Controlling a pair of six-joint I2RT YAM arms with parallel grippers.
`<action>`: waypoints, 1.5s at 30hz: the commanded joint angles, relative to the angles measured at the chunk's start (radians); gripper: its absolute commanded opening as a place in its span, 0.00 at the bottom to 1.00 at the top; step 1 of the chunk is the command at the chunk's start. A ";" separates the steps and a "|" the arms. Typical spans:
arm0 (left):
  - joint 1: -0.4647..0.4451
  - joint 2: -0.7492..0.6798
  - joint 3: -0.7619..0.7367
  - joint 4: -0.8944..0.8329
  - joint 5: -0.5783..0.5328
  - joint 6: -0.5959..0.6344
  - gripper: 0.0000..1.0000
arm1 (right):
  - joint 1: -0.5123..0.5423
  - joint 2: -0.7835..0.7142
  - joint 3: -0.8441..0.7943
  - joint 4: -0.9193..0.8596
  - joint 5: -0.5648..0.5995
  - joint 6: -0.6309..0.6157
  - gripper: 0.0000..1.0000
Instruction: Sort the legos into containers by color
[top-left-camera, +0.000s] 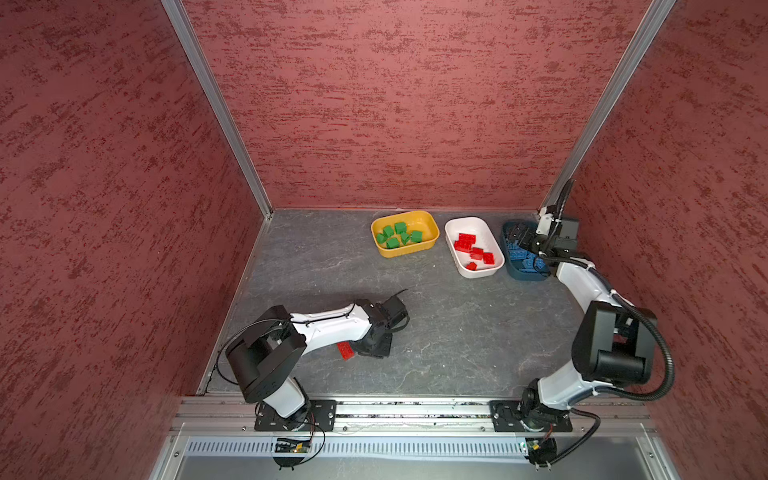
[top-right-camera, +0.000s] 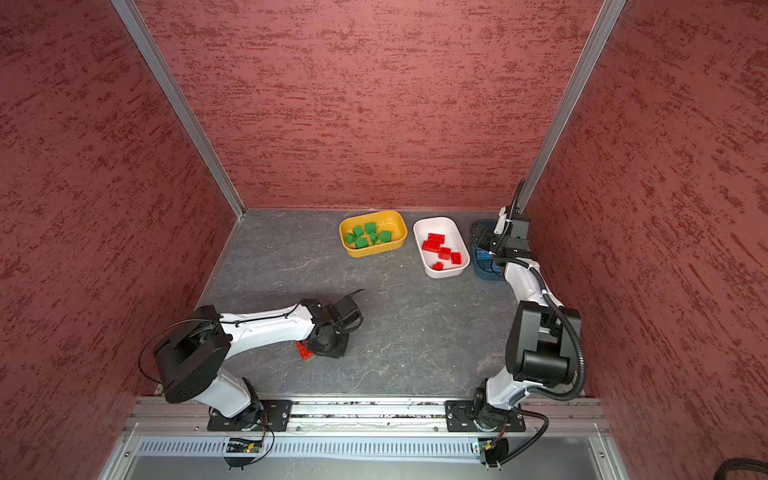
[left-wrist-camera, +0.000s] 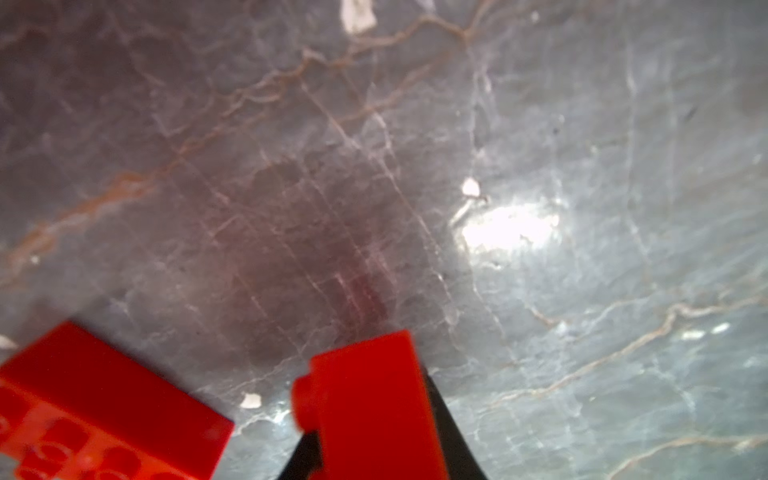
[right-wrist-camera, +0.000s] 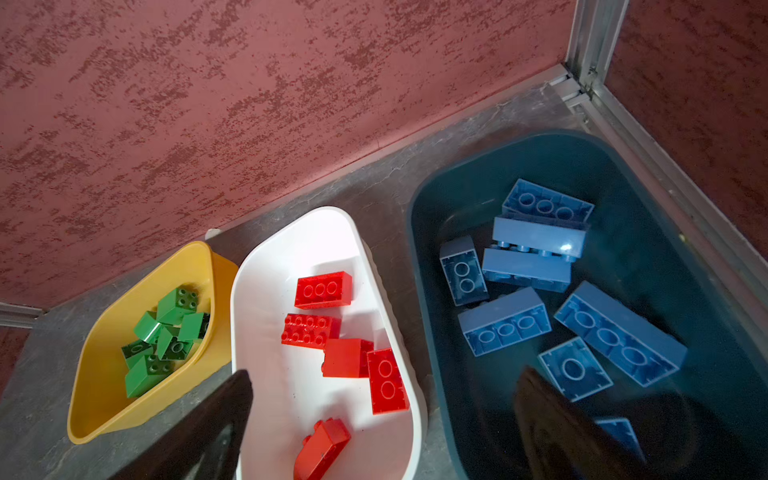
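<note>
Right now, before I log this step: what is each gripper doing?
Left gripper: closed on a red brick.
Right gripper: open, holding nothing.

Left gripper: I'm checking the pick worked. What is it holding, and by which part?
A red brick, pinched between the fingers across its studded face and underside.

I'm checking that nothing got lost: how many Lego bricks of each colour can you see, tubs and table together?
Green bricks: 6, in the yellow tub.
Red bricks: 7 (5 in the white tub, 1 on the table, 1 in the left pincer).
Blue bricks: 8 visible, in the teal tub.
Total: 21.
</note>
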 joint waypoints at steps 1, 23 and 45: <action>-0.009 0.021 0.029 0.008 -0.023 0.001 0.21 | 0.010 -0.041 -0.025 0.019 -0.023 0.007 0.99; 0.035 0.600 1.009 0.349 0.221 0.190 0.19 | 0.022 -0.275 -0.325 0.155 -0.023 0.192 0.99; 0.109 0.516 1.004 0.355 0.215 0.097 0.96 | 0.028 -0.295 -0.347 0.124 -0.098 0.187 0.99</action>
